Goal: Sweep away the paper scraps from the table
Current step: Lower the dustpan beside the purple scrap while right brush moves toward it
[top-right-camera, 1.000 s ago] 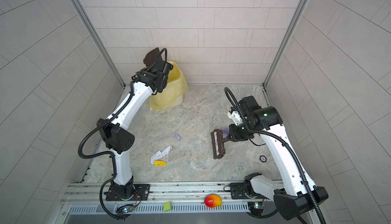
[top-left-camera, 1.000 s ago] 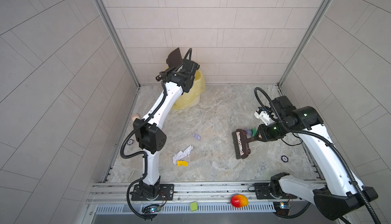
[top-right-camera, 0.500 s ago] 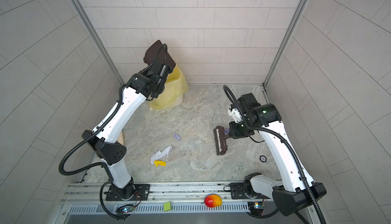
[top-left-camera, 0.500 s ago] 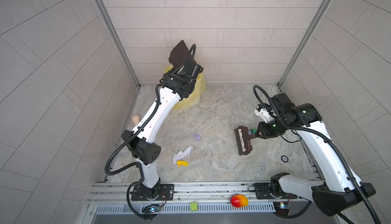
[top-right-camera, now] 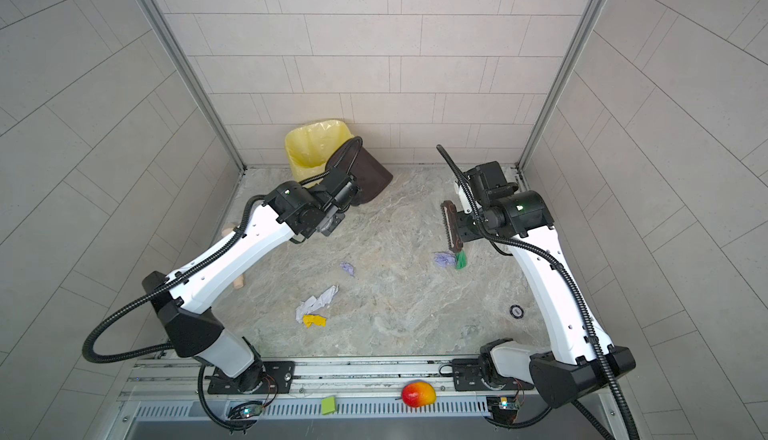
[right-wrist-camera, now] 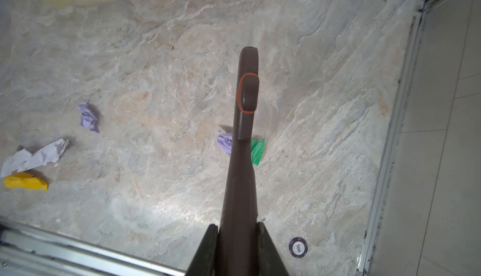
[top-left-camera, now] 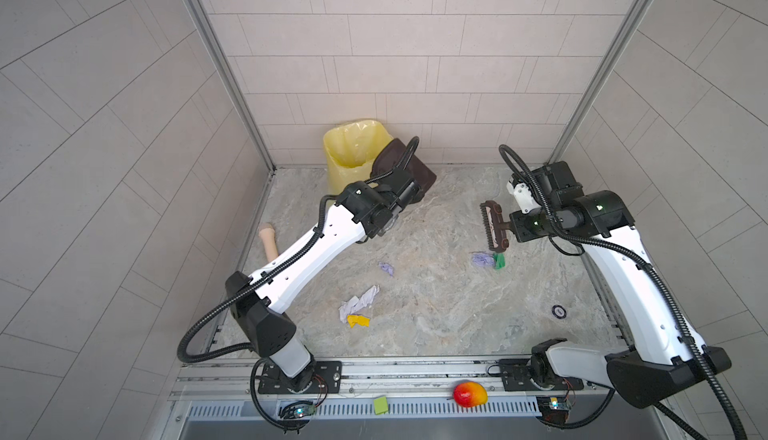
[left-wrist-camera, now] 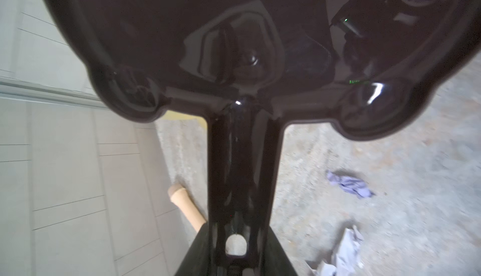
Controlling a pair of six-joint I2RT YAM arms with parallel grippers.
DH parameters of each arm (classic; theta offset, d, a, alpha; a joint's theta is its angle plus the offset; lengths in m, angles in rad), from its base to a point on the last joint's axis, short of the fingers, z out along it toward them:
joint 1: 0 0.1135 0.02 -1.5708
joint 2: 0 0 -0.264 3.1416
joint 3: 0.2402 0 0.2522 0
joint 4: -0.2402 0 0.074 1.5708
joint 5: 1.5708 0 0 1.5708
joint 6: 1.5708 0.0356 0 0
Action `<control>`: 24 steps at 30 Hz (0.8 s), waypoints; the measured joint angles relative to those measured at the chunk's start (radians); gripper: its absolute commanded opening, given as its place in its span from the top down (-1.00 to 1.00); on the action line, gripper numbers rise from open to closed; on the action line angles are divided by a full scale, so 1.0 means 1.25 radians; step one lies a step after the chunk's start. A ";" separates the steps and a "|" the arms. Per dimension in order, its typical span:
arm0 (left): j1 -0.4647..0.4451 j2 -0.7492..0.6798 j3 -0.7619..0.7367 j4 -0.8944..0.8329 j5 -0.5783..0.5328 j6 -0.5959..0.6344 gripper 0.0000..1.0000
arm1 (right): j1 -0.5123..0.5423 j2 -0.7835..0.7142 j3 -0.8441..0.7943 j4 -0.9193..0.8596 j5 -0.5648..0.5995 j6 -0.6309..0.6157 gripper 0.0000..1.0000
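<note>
Lying loose on the desk [top-left-camera: 449, 326] are the scraps [top-left-camera: 359, 303]: a white one touching a yellow one [top-left-camera: 358, 321] near the front centre, a lavender one [top-left-camera: 386, 268] just behind them, and a lavender-and-green pair [top-right-camera: 451, 260] toward the right. The brush [top-left-camera: 493, 226] is positioned just behind that pair, bristles facing left; the right fingers [right-wrist-camera: 205, 251] are clamped on its handle. The left fingers [left-wrist-camera: 278, 261] are clamped on the dustpan [top-left-camera: 424, 176] handle, with the pan raised beside the yellow bin [top-left-camera: 353, 155] at the back. A chip [top-left-camera: 559, 311] lies near the desk's right edge.
</note>
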 measured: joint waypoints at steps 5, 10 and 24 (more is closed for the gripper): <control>-0.033 -0.018 -0.138 0.004 0.117 -0.067 1.00 | 0.033 0.052 -0.027 0.081 0.043 -0.027 1.00; -0.073 -0.059 -0.264 0.027 0.207 -0.114 1.00 | 0.077 0.121 -0.029 0.111 0.086 -0.058 1.00; -0.125 -0.080 -0.397 0.111 0.307 -0.179 1.00 | 0.137 0.212 -0.035 0.055 0.192 -0.095 1.00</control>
